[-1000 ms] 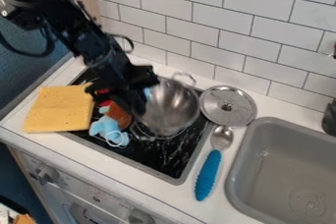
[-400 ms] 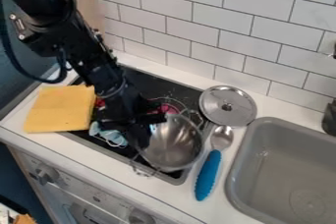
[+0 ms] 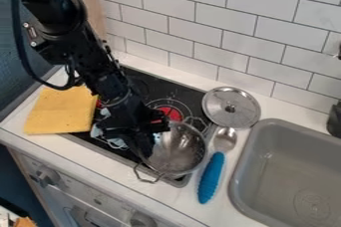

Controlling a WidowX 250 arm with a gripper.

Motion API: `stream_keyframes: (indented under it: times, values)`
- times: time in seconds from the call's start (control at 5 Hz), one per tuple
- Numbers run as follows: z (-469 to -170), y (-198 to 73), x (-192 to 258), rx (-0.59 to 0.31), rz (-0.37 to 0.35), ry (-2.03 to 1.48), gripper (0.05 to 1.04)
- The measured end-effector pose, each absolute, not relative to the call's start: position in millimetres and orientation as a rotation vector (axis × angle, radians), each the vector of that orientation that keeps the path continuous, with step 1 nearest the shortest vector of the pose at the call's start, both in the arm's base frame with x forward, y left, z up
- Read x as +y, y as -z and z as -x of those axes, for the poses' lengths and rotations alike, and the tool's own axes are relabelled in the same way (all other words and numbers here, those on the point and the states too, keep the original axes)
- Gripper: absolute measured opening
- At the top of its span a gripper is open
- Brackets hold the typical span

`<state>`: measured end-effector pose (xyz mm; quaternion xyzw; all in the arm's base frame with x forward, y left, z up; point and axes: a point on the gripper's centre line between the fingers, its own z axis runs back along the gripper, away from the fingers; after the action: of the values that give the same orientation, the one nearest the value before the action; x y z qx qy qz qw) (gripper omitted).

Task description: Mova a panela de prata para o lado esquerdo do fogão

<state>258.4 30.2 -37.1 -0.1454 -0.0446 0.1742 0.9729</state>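
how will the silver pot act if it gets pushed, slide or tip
The silver pot looks like stiff metal, so it should keep its shape. Its rounded sides might let it rock or tip. Its shiny wall could prove slippery.

Indoor light, moderate and diffuse; small highlights on metal, deep darks at left.
Tiles point(image 3: 200, 22) across the top read pale and fairly even; grout lines run nearly straight out to the frame edges. White counter point(image 3: 266, 101) bright, direction of the light hard to tell. Silver pot point(image 3: 181, 146), below centre: patchy glints inside, darker patches between. Lid point(image 3: 230, 107), right of centre: soft sheen. Stovetop point(image 3: 160, 86), mid-frame: near black, faint pale reflections. Arm point(image 3: 80, 47), upper left: mostly deep black, few small highlights. Sink point(image 3: 293, 127), lower right: gentle shading inside. Lower left corner dim.
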Motion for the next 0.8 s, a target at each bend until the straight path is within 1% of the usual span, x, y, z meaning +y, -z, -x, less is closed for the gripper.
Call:
stream_keyframes:
  times: [0.2, 0.4, 0.8]
  values:
    - [-261.4, 39.9, 31.2, -0.089, 0.293, -0.346, 0.114]
    - [-259.8, 42.9, 29.8, -0.067, 0.288, -0.334, 0.301]
    - [-260.6, 38.1, 32.5, -0.066, 0.273, -0.339, 0.884]
